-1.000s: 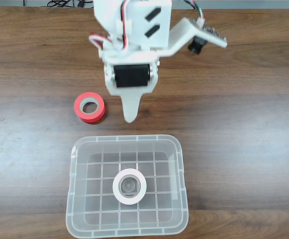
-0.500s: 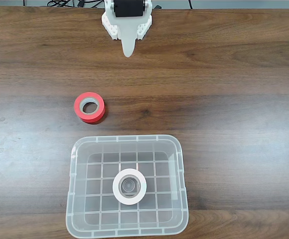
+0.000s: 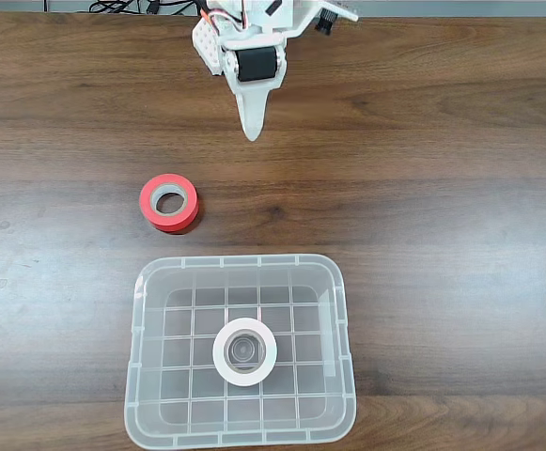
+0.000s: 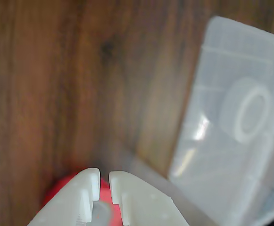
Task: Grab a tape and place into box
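Fixed view shows you the thick white tape ring flat on the clear box's gridded bottom; your white plastic gripper, fingers nearly together, holds nothing above the wood-grain surface.

A white tape lies in a clear box with a grid-patterned bottom, a red-orange roll has a grey core, and the white gripper hangs over the dark brown wood-grain table.
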